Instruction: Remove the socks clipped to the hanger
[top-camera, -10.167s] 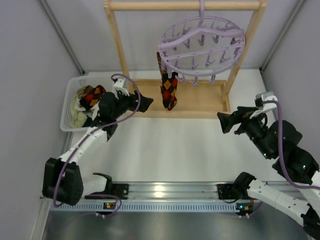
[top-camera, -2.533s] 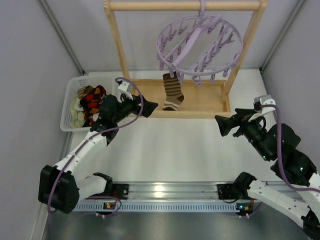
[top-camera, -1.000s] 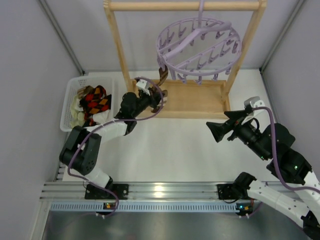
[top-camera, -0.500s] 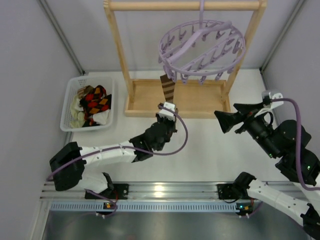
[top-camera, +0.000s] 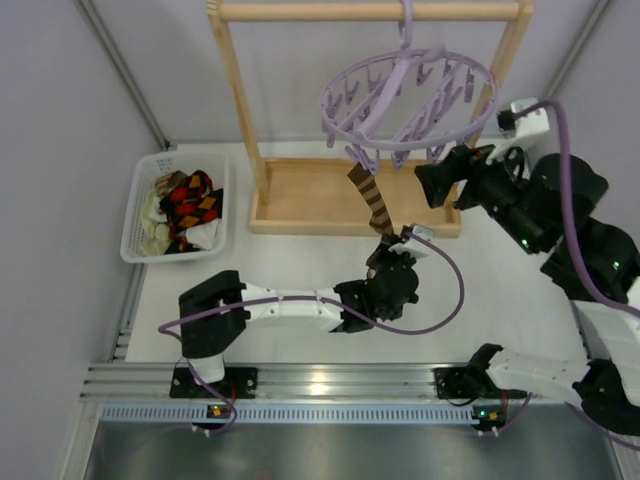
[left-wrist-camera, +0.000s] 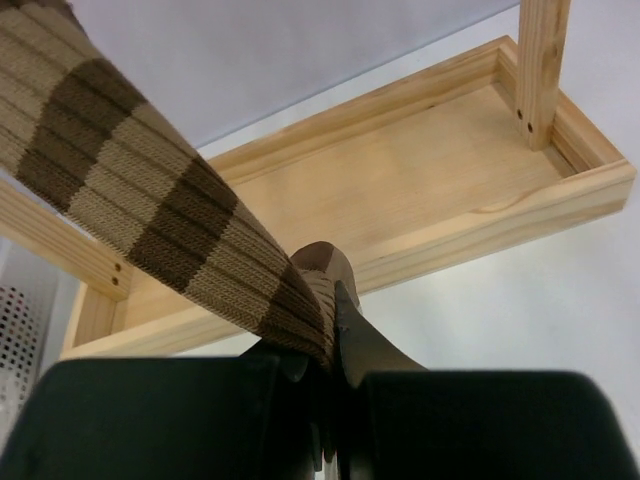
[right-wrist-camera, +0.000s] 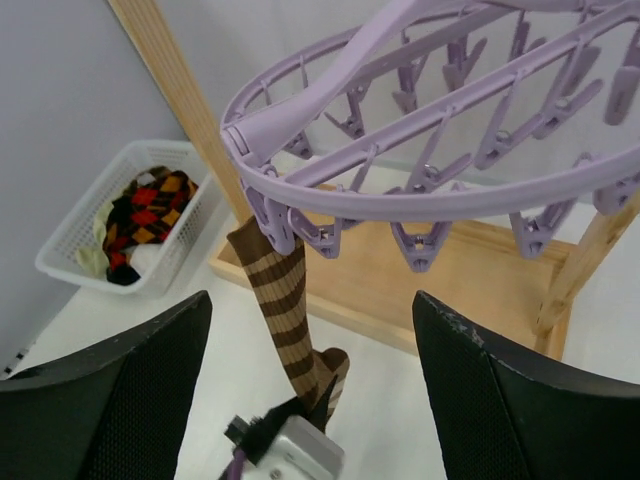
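The lavender hanger (top-camera: 405, 95) hangs by its hook from the wooden rack's top bar, its ring tilted. One brown sock with tan stripes (top-camera: 372, 205) stays clipped by its cuff to a front-left clip (right-wrist-camera: 262, 215). It stretches taut down and to the right to my left gripper (top-camera: 392, 245). That gripper (left-wrist-camera: 335, 330) is shut on the sock (left-wrist-camera: 160, 230) at the foot end. My right gripper (top-camera: 432, 180) is open and holds nothing, just off the ring's front right rim. In the right wrist view, the right gripper (right-wrist-camera: 310, 300) looks down past the hanger (right-wrist-camera: 450, 150) at the sock (right-wrist-camera: 290, 310).
A white basket (top-camera: 150, 170) at the left holds several socks (top-camera: 185, 205), argyle and white. The light wooden rack stands behind, its tray base (top-camera: 310, 195) on the table and its posts on either side of the hanger. Grey walls close in at left and right.
My left gripper has swung right and nearer with the sock's foot, pulling it taut and tilting the ring. My right arm has risen to the hanger's right rim.
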